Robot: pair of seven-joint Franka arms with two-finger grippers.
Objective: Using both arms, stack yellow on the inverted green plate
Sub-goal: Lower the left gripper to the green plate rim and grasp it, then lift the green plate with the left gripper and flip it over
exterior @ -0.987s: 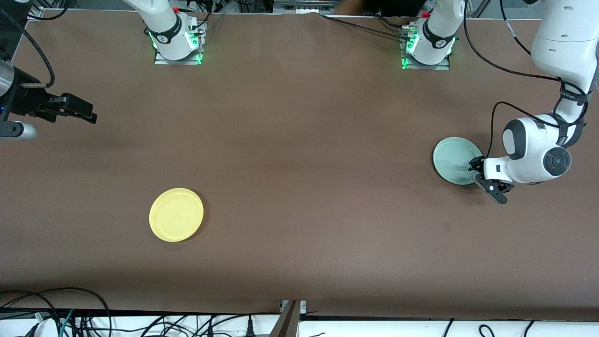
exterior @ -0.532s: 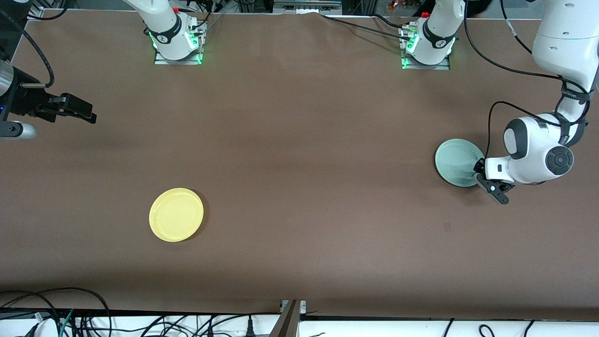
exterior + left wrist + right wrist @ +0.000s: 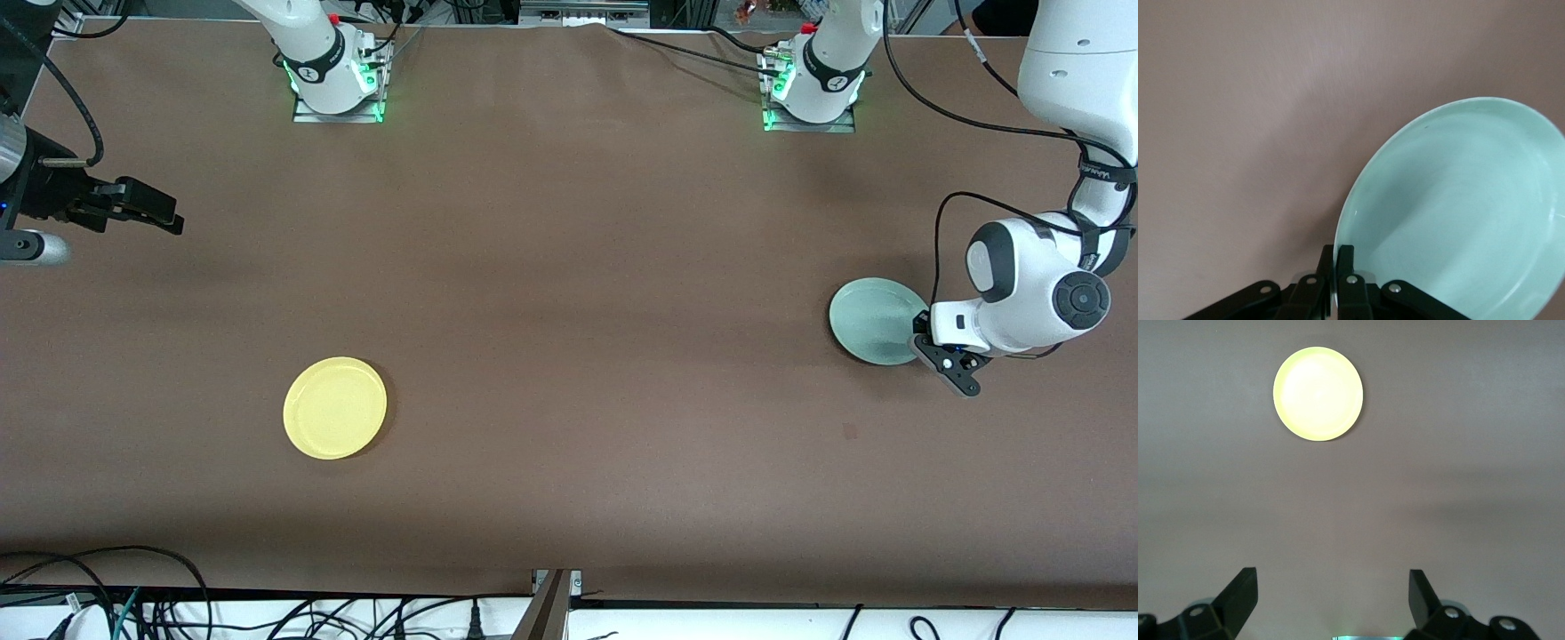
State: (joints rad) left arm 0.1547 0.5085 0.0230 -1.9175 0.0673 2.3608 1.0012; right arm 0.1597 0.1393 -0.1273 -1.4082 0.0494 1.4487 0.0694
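The left claw (image 3: 925, 342) was clenched on the rim of the green plate (image 3: 876, 320) at the left arm's end of the bench (image 3: 569, 293). In the left wrist view its fingers (image 3: 1345, 267) stood pressed together on the plate's edge, and the green plate (image 3: 1458, 213) tilted up from the bench surface rather than lying flat, its hollow face showing. The grip sat at the plate edge that faces the left arm's end of the bench, with the rest of the plate reaching toward the bench's middle.

The yellow plate (image 3: 335, 407) lay flat on the bench toward the right arm's end, nearer to the front camera than the green plate and well apart from it.

The right claw (image 3: 147, 213) waited, released with its fingers (image 3: 1238, 593) spread wide, over the right arm's end of the bench. It held nothing, and the yellow plate (image 3: 1318, 393) lay well apart from it.
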